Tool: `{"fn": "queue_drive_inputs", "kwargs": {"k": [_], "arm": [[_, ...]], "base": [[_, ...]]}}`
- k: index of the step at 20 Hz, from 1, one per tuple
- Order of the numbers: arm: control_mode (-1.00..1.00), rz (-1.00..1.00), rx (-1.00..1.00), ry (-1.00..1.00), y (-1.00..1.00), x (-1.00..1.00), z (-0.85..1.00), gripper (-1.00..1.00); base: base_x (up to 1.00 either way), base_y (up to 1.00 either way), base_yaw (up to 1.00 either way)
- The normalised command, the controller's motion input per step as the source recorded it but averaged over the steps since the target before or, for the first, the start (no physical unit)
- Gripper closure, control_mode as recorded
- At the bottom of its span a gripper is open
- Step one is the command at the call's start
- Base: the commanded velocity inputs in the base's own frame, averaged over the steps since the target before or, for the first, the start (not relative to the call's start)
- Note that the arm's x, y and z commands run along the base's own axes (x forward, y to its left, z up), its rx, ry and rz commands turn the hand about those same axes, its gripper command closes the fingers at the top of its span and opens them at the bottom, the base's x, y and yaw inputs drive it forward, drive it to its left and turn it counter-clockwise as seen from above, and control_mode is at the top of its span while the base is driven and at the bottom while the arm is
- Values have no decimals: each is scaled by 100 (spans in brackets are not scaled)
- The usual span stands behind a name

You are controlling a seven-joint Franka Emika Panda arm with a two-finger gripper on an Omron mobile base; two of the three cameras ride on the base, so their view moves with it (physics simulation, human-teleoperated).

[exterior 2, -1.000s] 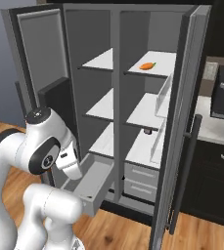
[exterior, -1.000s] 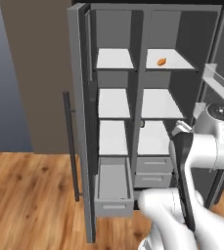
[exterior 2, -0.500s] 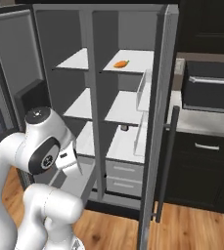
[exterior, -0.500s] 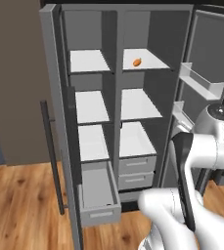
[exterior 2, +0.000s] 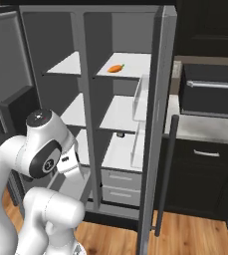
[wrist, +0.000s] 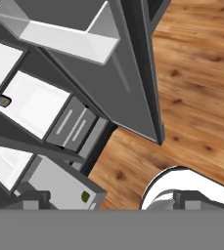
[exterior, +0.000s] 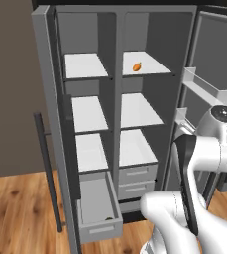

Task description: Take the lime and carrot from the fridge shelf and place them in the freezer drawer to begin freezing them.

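The freezer drawer (exterior: 99, 208) stands pulled out at 7 o'clock in the left base view, the lime (wrist: 85, 197) lying inside near its front wall. The carrot (exterior: 137, 66) lies on the fridge shelf (exterior: 152, 68) at 12 o'clock. Gripper jaws released, holding nothing.

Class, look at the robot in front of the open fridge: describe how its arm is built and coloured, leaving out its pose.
The arm is made of thick, rounded, glossy white segments. Dark grey to black parts sit at the joints: a long dark panel runs along one link in the left base view, and a round dark cap with small pale markings covers a joint in the right base view. No loose cables show.
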Motion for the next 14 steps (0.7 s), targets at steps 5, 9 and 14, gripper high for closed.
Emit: {"fn": "queue_drive_inputs", "kwargs": {"k": [5, 9, 14], "arm": [[100, 0, 0, 0, 0, 0, 0, -100], [100, 0, 0, 0, 0, 0, 0, -100], [100, 0, 0, 0, 0, 0, 0, -100]], "base": [[22, 0, -2], [38, 0, 0], [31, 0, 0]]}}
